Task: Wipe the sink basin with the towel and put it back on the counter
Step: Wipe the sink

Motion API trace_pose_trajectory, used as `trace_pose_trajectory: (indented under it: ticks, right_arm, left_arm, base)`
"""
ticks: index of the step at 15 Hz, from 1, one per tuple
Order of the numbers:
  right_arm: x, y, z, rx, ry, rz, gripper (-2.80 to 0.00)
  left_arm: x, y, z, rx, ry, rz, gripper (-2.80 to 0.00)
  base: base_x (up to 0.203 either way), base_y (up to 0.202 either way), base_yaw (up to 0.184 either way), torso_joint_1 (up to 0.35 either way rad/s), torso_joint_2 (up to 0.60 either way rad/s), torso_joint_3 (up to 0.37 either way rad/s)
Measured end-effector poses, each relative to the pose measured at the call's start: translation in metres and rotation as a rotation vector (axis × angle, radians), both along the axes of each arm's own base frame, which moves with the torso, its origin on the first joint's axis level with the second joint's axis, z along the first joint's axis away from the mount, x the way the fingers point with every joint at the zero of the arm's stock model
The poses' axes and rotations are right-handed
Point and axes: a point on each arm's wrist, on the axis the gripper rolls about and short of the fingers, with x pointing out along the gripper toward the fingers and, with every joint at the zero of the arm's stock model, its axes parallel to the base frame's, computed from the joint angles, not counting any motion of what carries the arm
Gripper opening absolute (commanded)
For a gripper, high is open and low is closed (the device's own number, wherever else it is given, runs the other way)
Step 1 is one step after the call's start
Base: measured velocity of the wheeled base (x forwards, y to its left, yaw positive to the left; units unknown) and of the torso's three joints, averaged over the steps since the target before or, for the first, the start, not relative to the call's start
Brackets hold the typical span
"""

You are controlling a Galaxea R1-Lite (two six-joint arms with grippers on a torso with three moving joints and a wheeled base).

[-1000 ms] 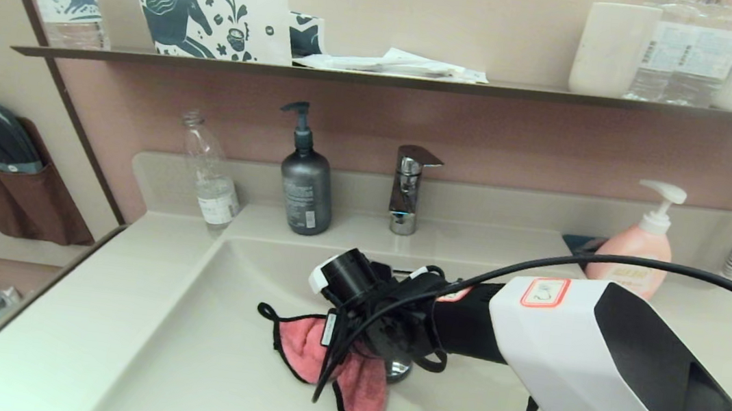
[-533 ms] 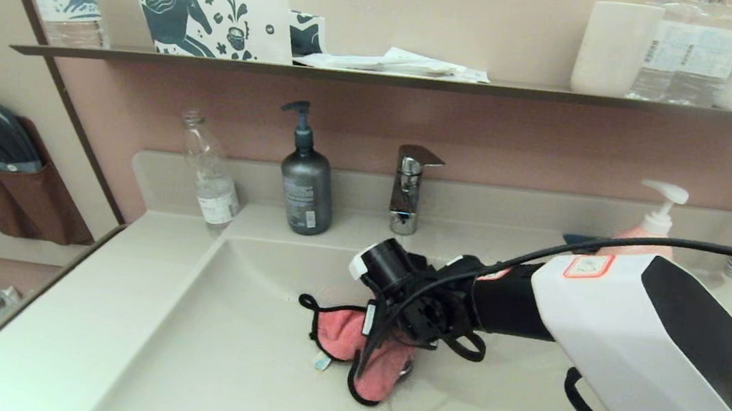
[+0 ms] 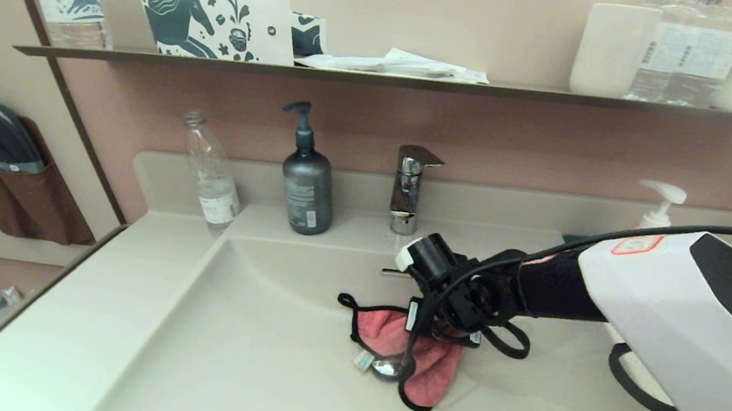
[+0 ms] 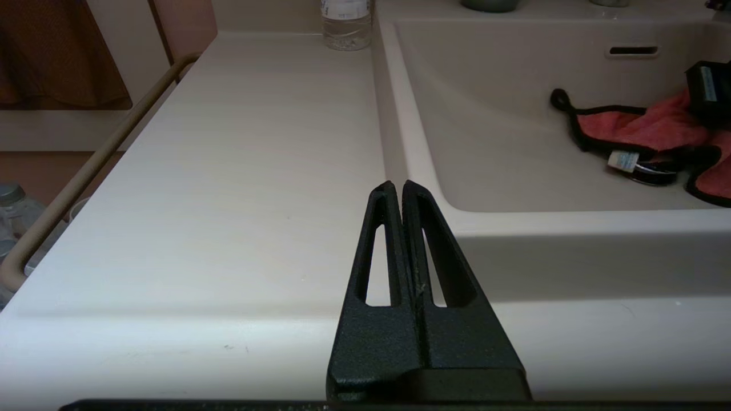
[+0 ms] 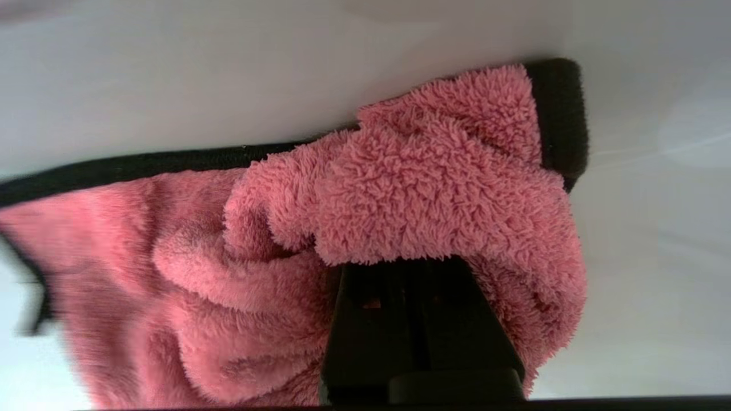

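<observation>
My right gripper (image 3: 445,330) reaches down into the sink basin (image 3: 239,350) and is shut on the coral-pink towel (image 3: 385,335). The towel lies bunched on the basin floor, partly over the chrome drain plug (image 3: 387,368). In the right wrist view the fluffy towel (image 5: 411,194) folds over the right gripper (image 5: 420,265) and hides its tips. My left gripper (image 4: 398,185) is shut and empty, parked low over the counter (image 4: 228,171) by the basin's front left corner. From there the towel (image 4: 639,128) and the overflow slot (image 4: 633,51) show.
Along the back ledge stand a clear bottle (image 3: 210,177), a grey pump bottle (image 3: 306,185), the chrome faucet (image 3: 409,186) and a pink soap bottle's pump (image 3: 661,201). A dark wall shelf (image 3: 380,79) with cups and packets hangs above.
My right gripper has dragged the towel to the right across the basin floor. The drain plug now shows at the towel's near edge.
</observation>
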Motion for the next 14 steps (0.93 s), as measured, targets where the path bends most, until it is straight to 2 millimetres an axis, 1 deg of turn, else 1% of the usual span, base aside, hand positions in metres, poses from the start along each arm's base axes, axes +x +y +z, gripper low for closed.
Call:
trace_pose_trajectory:
  ticks: [4, 8, 10, 14]
  right_arm:
    - [-0.007, -0.026, -0.005, -0.073, 0.039, -0.018, -2.80]
    - [-0.029, -0.043, -0.022, -0.158, 0.127, 0.007, -2.80]
    - [-0.042, -0.044, -0.029, -0.187, 0.163, 0.023, -2.80]
    - [-0.068, -0.030, -0.033, -0.215, 0.208, 0.096, -2.80]
  left_arm:
    - [0.000, 0.000, 0.000, 0.000, 0.000, 0.001, -2.80]
    - [0.000, 0.000, 0.000, 0.000, 0.000, 0.000, -2.80]
    - [0.000, 0.000, 0.000, 0.000, 0.000, 0.001, -2.80]
    - [0.000, 0.000, 0.000, 0.000, 0.000, 0.001, -2.80]
  base:
    - [0.000, 0.000, 0.000, 0.000, 0.00, 0.000]
    - [0.000, 0.000, 0.000, 0.000, 0.00, 0.000]
    - [0.000, 0.000, 0.000, 0.000, 0.00, 0.000]
    - [0.000, 0.000, 0.000, 0.000, 0.00, 0.000]
